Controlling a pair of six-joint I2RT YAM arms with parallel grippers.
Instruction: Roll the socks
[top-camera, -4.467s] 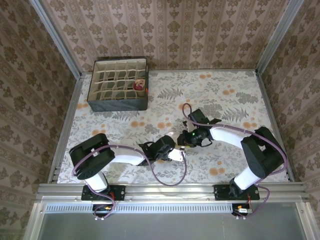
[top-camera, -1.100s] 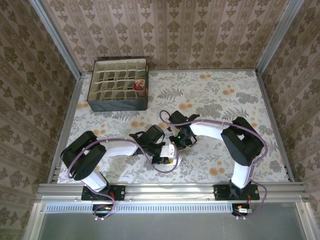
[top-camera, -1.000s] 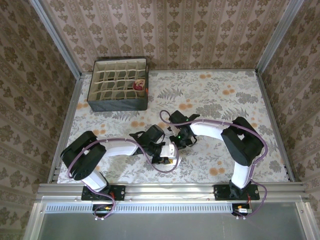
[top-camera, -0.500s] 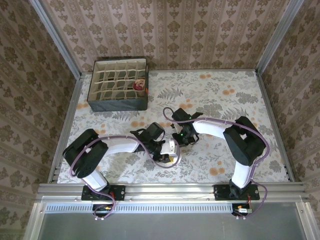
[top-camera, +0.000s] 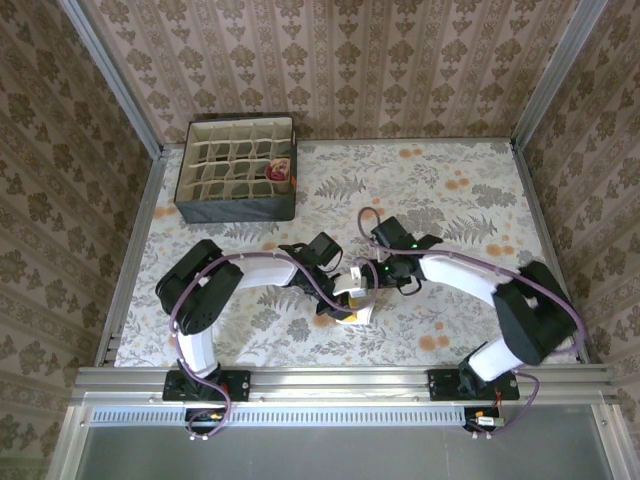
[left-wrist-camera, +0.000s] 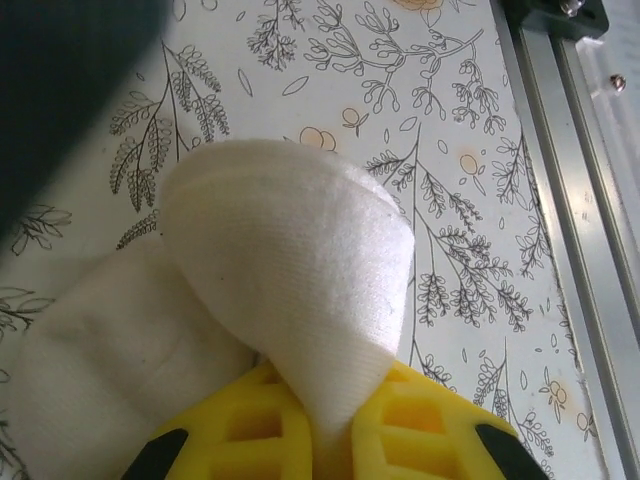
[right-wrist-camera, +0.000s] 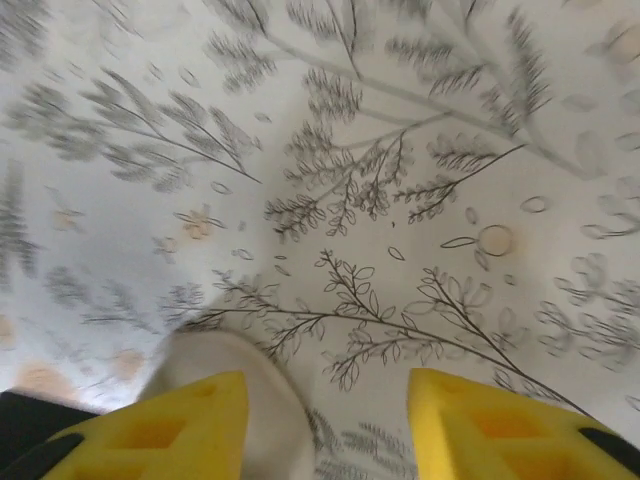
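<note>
A cream sock is bunched into a soft roll on the floral tablecloth, and in the top view the sock lies mid-table between the two arms. My left gripper is shut on a fold of its fabric, the yellow fingers pinching the cloth between them. In the top view the left gripper sits at the sock's left side. My right gripper is open with bare tablecloth between its fingers; the sock lies against its left finger. From above, the right gripper is just right of the sock.
A dark fabric organiser box with several cells stands at the back left; a reddish rolled bundle sits in one cell. An aluminium rail runs along the table's near edge. Patterned walls enclose the table.
My right gripper has opened, let go of the sock and drawn back to the right. The left gripper has turned with the sock still pinched.
</note>
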